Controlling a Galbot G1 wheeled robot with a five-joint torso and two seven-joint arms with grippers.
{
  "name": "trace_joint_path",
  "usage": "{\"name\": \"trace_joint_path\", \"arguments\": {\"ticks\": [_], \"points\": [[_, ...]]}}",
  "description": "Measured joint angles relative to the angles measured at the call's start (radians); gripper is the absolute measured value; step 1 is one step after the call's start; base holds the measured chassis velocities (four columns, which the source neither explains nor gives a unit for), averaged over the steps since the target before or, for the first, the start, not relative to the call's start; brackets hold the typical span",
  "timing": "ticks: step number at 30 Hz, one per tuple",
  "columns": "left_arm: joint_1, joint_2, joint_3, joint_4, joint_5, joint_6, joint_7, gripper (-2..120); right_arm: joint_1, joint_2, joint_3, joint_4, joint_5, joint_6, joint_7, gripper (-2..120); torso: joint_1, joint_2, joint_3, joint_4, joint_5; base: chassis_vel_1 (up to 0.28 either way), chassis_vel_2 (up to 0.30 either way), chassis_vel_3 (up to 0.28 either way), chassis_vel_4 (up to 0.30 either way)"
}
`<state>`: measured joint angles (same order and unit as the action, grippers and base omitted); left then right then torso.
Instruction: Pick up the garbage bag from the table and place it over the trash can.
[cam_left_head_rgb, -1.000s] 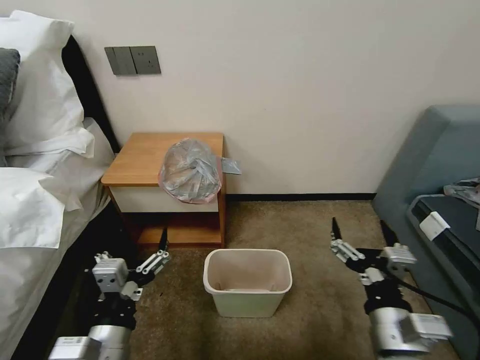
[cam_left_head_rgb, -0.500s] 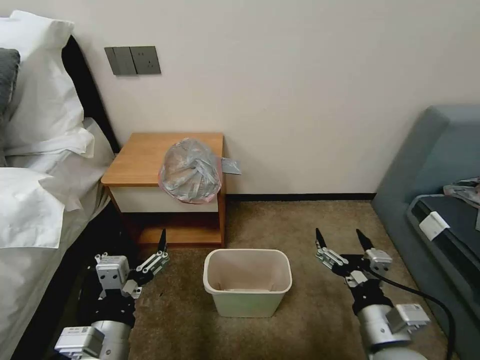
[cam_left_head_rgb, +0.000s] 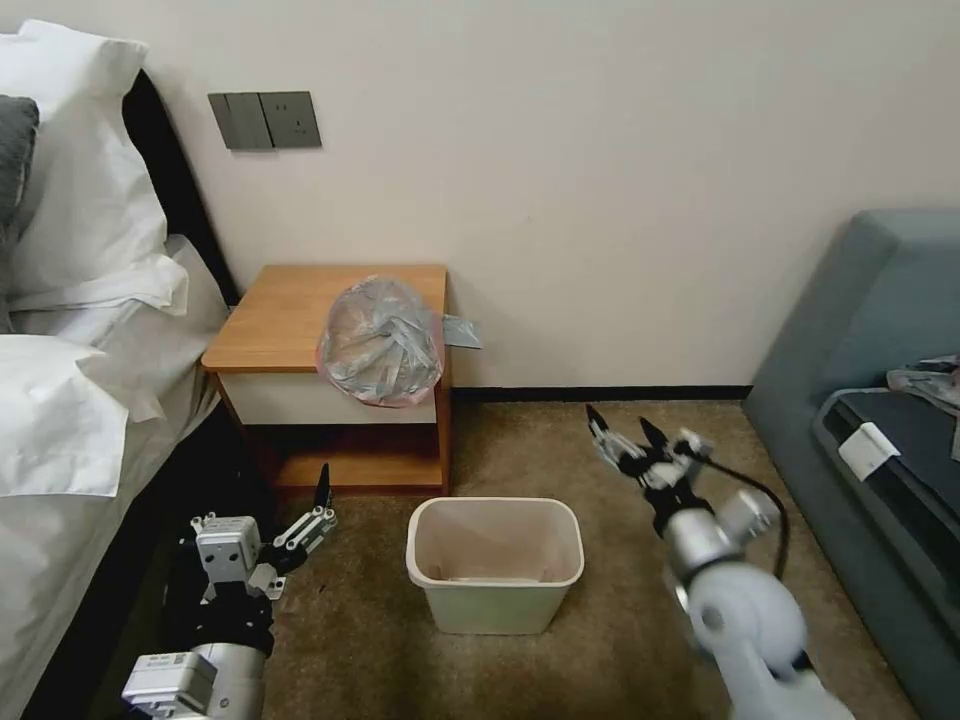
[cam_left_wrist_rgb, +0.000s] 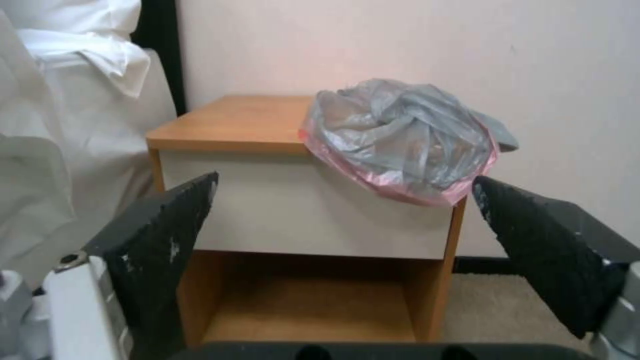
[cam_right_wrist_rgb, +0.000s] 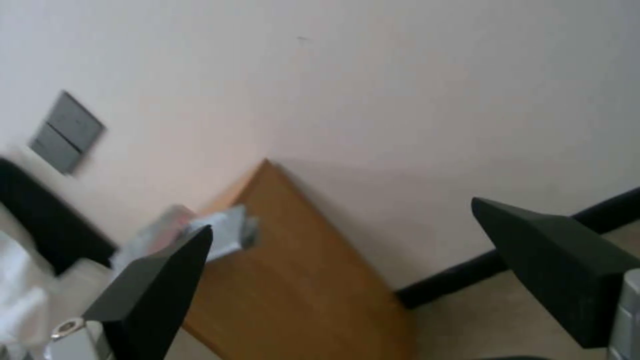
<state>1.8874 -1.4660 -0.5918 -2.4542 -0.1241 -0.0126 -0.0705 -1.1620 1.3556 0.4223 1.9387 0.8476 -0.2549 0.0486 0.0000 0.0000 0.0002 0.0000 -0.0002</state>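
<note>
Beside the trash can (cam_left_head_rgb: 495, 560), both tools spread, right tool (cam_left_head_rgb: 625, 435) partly blurred.

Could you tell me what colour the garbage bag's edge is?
Pinkish-red, clearest in the left wrist view on the garbage bag.

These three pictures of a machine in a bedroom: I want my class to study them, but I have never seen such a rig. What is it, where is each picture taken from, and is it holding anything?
It is a wheeled robot with two arms, each ending in a pincer. One picture looks down from its head; the other two come from cameras on its wrists, looking out between the dark fingers. A crumpled garbage bag lies on the table, hanging over its front edge, near the bed. The trash can stands on the carpet in front. The left pincer sits low by the table. The right pincer is slightly lower, pointing toward the table. Both are open and hold nothing.
</note>
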Motion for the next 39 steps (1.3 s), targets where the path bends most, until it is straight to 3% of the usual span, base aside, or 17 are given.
{"name": "trace_joint_path", "arguments": {"ticks": [5, 7, 20, 34, 39], "points": [[0.003, -0.006, 0.001, -0.001, -0.001, 0.001, 0.000, 100, 0.090, 0.024, -0.061, -0.073, 0.129, -0.015, 0.037, 100, 0.000, 0.000, 0.000, 0.0002, 0.0000, 0.000, 0.000, 0.000, 0.000], [0.006, -0.015, 0.000, -0.001, -0.003, 0.001, -0.001, 100, 0.167, 0.074, -0.113, -0.166, 0.278, -0.035, 0.052, 100, 0.000, 0.000, 0.000, 0.0003, 0.0000, 0.000, 0.000, 0.000, 0.000], [0.006, -0.026, -0.005, -0.008, -0.007, 0.000, -0.002, 100, 0.341, 0.149, -0.144, -0.377, 0.605, -0.102, 0.026, 100, 0.000, 0.000, 0.000, 0.0000, 0.0000, 0.000, 0.000, 0.000, 0.000], [0.003, -0.051, -0.001, -0.003, 0.004, -0.006, 0.001, 100, 0.476, 0.219, -0.148, -0.582, 0.623, -0.121, -0.013, 100, 0.000, 0.000, 0.000, 0.0001, -0.0001, 0.000, 0.000, 0.000, 0.000], [0.001, -0.053, -0.001, 0.001, 0.005, -0.007, 0.002, 100, 0.495, 0.234, -0.155, -0.609, 0.604, -0.123, -0.022, 84, 0.000, 0.000, 0.000, 0.0001, 0.0000, 0.000, 0.000, 0.000, 0.000]]}}
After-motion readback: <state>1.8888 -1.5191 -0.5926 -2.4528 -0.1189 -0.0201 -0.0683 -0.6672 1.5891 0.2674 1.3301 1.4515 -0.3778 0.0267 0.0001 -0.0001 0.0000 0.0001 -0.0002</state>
